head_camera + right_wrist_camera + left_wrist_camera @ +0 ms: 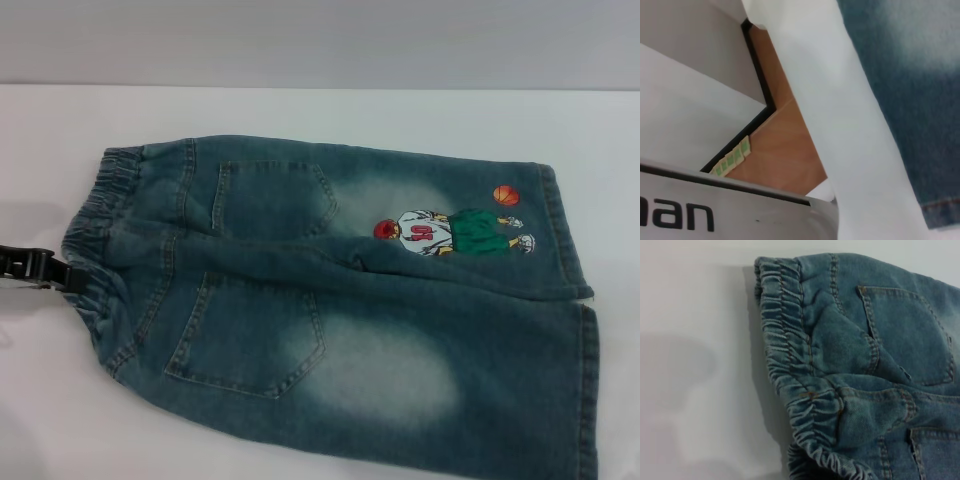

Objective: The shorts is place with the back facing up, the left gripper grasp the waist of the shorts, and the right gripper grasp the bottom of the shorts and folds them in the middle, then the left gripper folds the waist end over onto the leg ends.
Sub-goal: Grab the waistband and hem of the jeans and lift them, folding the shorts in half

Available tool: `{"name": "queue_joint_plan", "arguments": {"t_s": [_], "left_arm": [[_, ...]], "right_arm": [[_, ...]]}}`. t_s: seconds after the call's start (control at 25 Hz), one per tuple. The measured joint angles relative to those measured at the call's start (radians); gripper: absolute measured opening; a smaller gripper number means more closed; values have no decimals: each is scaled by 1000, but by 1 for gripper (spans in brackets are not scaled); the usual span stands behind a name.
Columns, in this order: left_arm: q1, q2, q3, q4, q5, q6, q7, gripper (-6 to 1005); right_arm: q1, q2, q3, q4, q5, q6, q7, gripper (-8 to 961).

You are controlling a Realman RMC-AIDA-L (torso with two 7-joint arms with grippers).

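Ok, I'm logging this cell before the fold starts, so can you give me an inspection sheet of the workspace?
Surface: white table, bare around the garment.
Job's things: faded blue-green denim shorts lie flat, back pockets up; gathered elastic waist toward the robot's left, straight stitched leg ends toward its right; cartoon basketball-player print on the far leg.
Clutter: nothing seen.
Grippers: black left gripper low at the waist edge, gripping it; right gripper not in view.
Cables: nothing seen.
Surroundings: pale wall behind; the right wrist view shows wooden floor beside the table edge.
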Motion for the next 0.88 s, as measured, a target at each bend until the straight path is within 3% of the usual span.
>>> {"name": "queue_joint_plan", "arguments": {"t_s": [0.48, 0.88], "left_arm": [[5, -2, 1, 0, 0, 1, 0, 59], [9, -6, 0, 0, 0, 6, 4, 61]], "right_arm": [[-12, 52, -23, 12, -39, 113, 31, 728], [-11, 62, -14, 6, -40, 124, 32, 729]]}}
